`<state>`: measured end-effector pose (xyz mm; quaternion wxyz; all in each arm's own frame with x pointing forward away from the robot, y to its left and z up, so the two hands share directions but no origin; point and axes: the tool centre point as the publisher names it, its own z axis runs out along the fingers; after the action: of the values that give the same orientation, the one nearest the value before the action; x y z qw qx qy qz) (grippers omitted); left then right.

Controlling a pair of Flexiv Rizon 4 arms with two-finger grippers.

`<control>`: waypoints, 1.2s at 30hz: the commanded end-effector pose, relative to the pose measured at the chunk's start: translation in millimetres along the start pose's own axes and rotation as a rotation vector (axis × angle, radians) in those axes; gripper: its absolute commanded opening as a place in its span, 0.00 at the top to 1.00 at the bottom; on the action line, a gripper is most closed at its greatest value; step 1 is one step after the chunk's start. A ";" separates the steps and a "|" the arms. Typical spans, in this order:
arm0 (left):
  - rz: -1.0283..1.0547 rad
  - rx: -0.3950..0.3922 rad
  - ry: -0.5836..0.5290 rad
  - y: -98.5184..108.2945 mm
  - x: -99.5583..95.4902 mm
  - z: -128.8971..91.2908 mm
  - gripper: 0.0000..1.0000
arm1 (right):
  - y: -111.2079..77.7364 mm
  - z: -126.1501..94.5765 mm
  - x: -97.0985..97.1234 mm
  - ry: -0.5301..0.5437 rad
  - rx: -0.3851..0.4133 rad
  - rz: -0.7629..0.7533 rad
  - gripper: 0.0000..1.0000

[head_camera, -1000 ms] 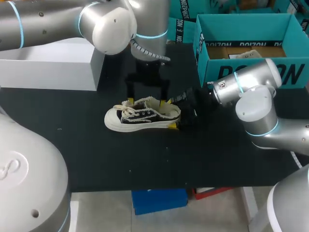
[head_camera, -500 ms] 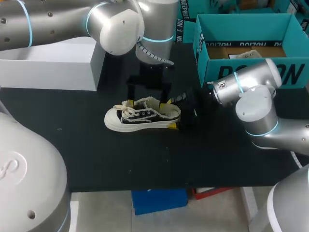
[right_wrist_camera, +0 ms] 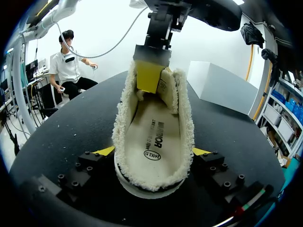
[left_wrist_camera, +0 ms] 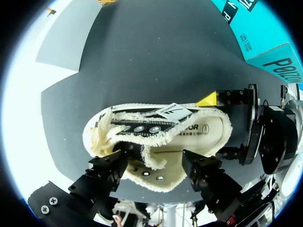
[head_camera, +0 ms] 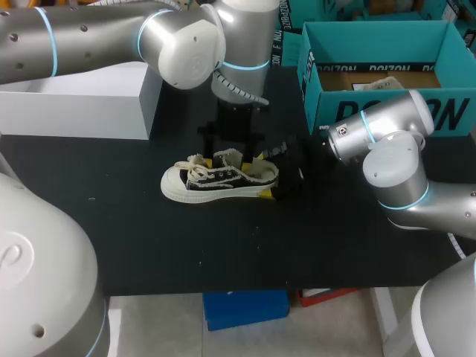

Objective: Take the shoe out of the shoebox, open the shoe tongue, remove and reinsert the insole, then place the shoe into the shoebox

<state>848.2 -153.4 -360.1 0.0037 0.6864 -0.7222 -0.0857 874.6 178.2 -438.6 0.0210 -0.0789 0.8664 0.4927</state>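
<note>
On the black table (head_camera: pixel 223 245), the left arm (head_camera: pixel 178 44) has come down a little, near the teal shoebox (head_camera: pixel 327 111). The shoe (head_camera: pixel 219 181) stays put left of the box, heel still pinched by the right gripper (head_camera: pixel 264 176). The left gripper (left_wrist_camera: pixel 158 165) hovers over the tongue, its 2 fingers spread, holding nothing.

Our head camera sits high behind us and looks down on the whole table (head_camera: pixel 223 245), far enough off to take in the shoebox (head_camera: pixel 321 104) and the shoe (head_camera: pixel 219 182). Our left wrist camera hangs close over the shoe and faces down into its opening. Our right wrist camera lies low, just behind the heel, and looks along the shoe toward the toe. All three views share the shoe and the dark table around it. The left wrist view also catches a shoebox corner.
</note>
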 end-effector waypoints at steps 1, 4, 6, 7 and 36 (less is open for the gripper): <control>0.003 -0.008 -0.004 -2.7 2.9 3.9 0.37 | -2.3 6.7 -1.5 0.000 0.002 0.001 1.00; 0.007 -0.014 -0.007 -3.1 3.0 6.4 0.40 | -2.3 6.7 -1.5 0.000 0.002 0.001 1.00; 0.007 -0.015 -0.008 -3.4 2.6 7.2 0.54 | -2.3 6.7 -1.5 0.000 0.002 0.001 1.00; 0.006 -0.016 -0.008 -3.6 2.4 7.5 0.62 | -2.3 6.7 -1.5 0.000 0.002 0.001 1.00; 0.028 0.021 0.003 -4.1 -3.2 -19.2 1.00 | -2.3 6.7 -1.5 0.000 0.002 0.001 1.00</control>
<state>857.5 -154.7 -349.9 0.0019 0.6769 -0.7317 -0.0804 874.6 178.2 -438.6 0.0210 -0.0788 0.8664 0.4927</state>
